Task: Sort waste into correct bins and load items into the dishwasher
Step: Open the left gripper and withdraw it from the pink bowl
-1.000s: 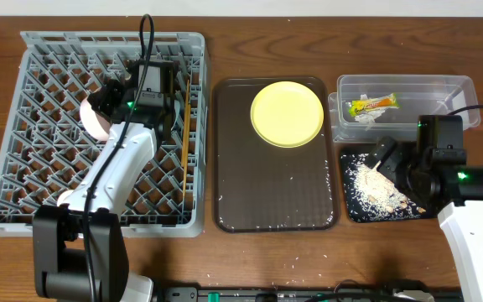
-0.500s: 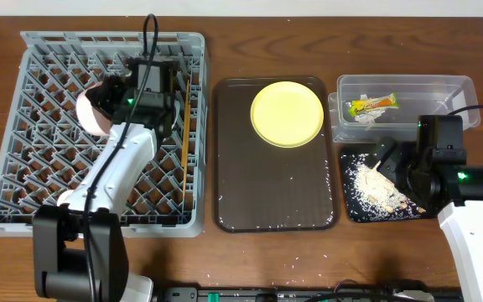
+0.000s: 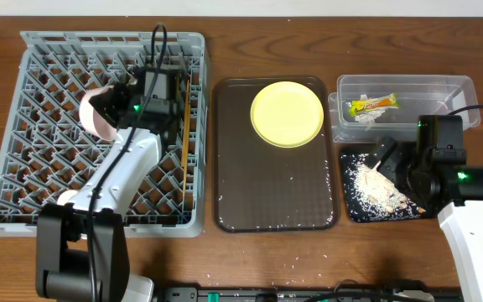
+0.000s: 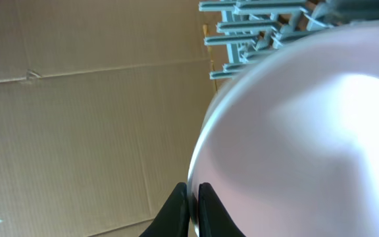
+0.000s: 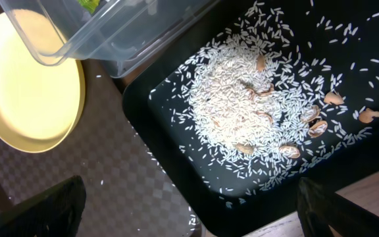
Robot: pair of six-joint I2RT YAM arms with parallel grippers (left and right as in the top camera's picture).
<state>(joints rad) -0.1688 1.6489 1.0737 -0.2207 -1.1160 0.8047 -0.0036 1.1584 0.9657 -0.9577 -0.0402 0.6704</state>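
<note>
Where the left gripper (image 3: 114, 104) clamps its rim, white-pink bowl (image 3: 96, 115): on edge, left of that gripper, over the dish rack (image 3: 57, 176).
Right gripper (image 5: 189, 209): spread wide, empty, over the black tray (image 3: 348, 210), well apart.

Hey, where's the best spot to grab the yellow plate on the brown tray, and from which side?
Take the yellow plate by its right-hand rim, coming in low from the right. It lies flat on the brown tray, so likely only the edge offers a hold, and the free right gripper is on that side.
</note>
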